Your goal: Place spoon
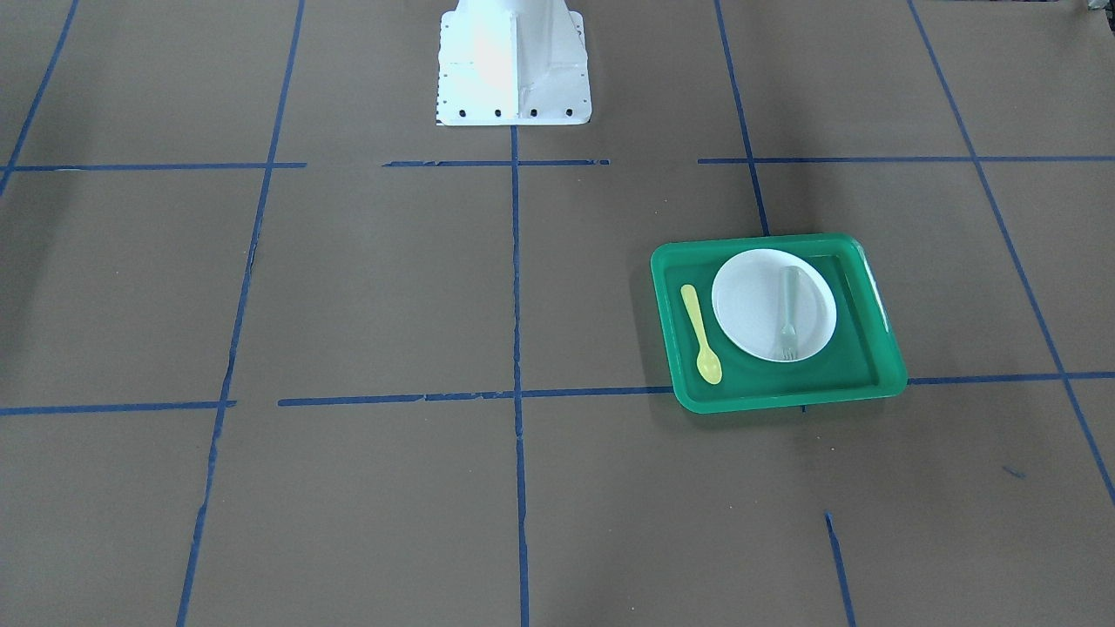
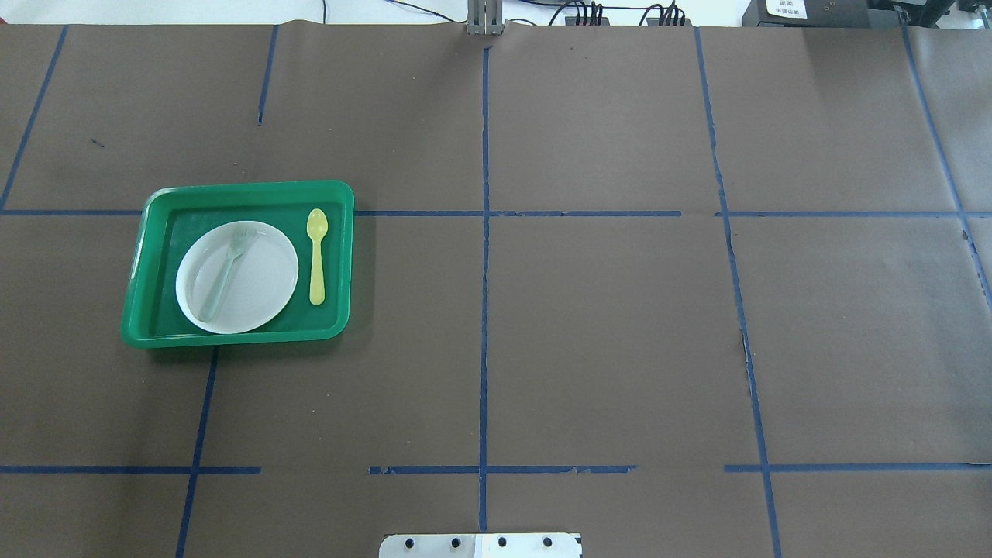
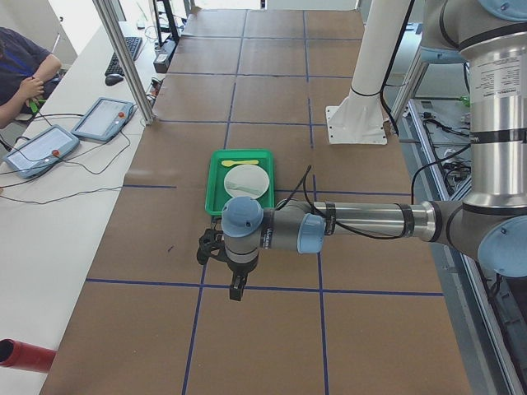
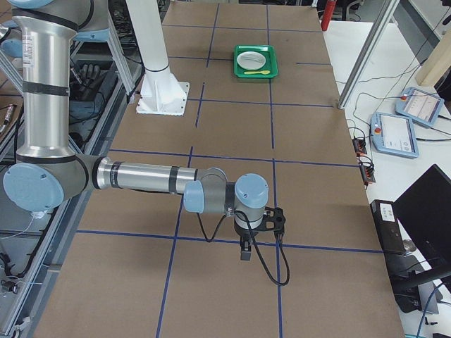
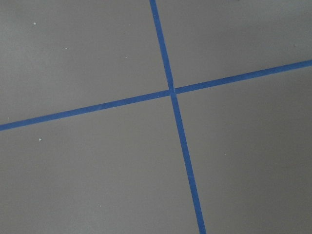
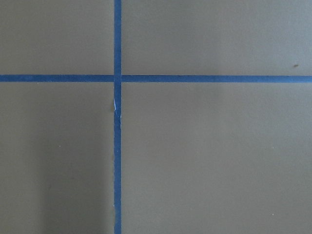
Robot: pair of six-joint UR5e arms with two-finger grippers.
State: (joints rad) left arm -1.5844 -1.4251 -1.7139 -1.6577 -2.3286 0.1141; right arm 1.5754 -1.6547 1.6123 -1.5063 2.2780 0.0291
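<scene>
The small yellow spoon (image 1: 701,333) lies flat in the green tray (image 1: 784,399), beside the white plate (image 1: 749,305), bowl end towards the operators' side. It also shows in the overhead view (image 2: 317,256), right of the plate (image 2: 263,287). A pale translucent fork (image 2: 225,271) lies on the plate. Neither gripper is in the overhead or front view. The left gripper (image 3: 236,290) hangs over bare table short of the tray; the right gripper (image 4: 244,251) is far from it. I cannot tell if either is open or shut. Both wrist views show only brown paper and blue tape.
The table is covered in brown paper with a blue tape grid (image 2: 484,310). The white robot base (image 1: 514,65) stands at the table's robot side. Tablets and cables lie on a side bench (image 3: 49,148), where an operator sits.
</scene>
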